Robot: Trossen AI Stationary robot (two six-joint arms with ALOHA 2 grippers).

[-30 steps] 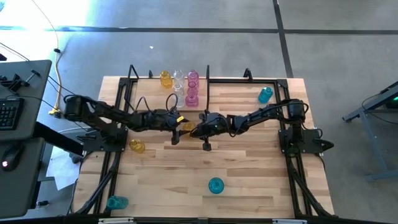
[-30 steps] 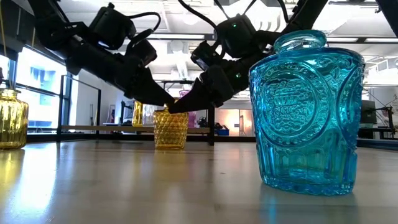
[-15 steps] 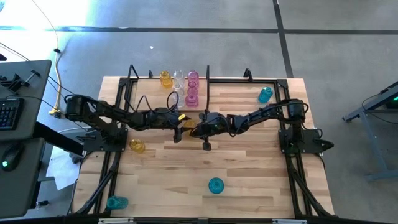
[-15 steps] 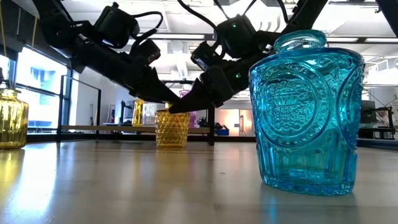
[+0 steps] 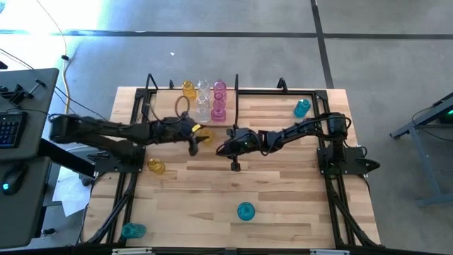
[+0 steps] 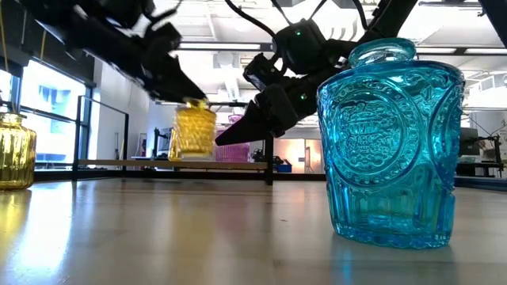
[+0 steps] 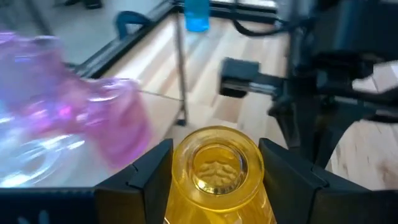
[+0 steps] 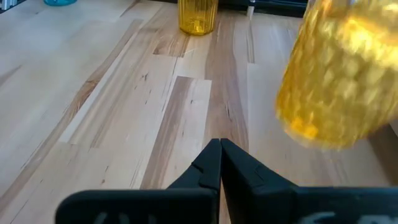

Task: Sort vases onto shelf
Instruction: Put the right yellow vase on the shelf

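Note:
My left gripper (image 5: 194,139) is shut on an amber-yellow glass vase (image 5: 204,134), which is in the air near the table's middle, just in front of the shelf (image 5: 236,99). The low view shows this vase (image 6: 194,131) clear of the tabletop. My right gripper (image 5: 221,147) is shut and empty. It hovers just to the right of the vase, its tip (image 6: 226,139) pointing down and left. On the black-framed shelf stand a yellow vase (image 5: 188,89), clear vases (image 5: 203,88) and pink vases (image 5: 219,89). My left gripper pinches the yellow vase by its mouth end (image 7: 216,155), one finger (image 7: 146,174) on each side. The fingers slant down at it from the table's left. The vase hangs below them, lifted clear of the table and close to upright.
A yellow vase (image 5: 156,166) stands near the left edge. Teal vases stand at the near middle (image 5: 245,211), the near left corner (image 5: 133,230) and the far right (image 5: 302,108). The teal vase (image 6: 392,142) looms large in the low view. Bare wood lies across the table's near half.
My left gripper has lifted the yellow vase off the table and carried it up, left and a little toward the far edge. The vase stood on the wood between both grippers and now hangs clear. My right gripper has stayed in place.

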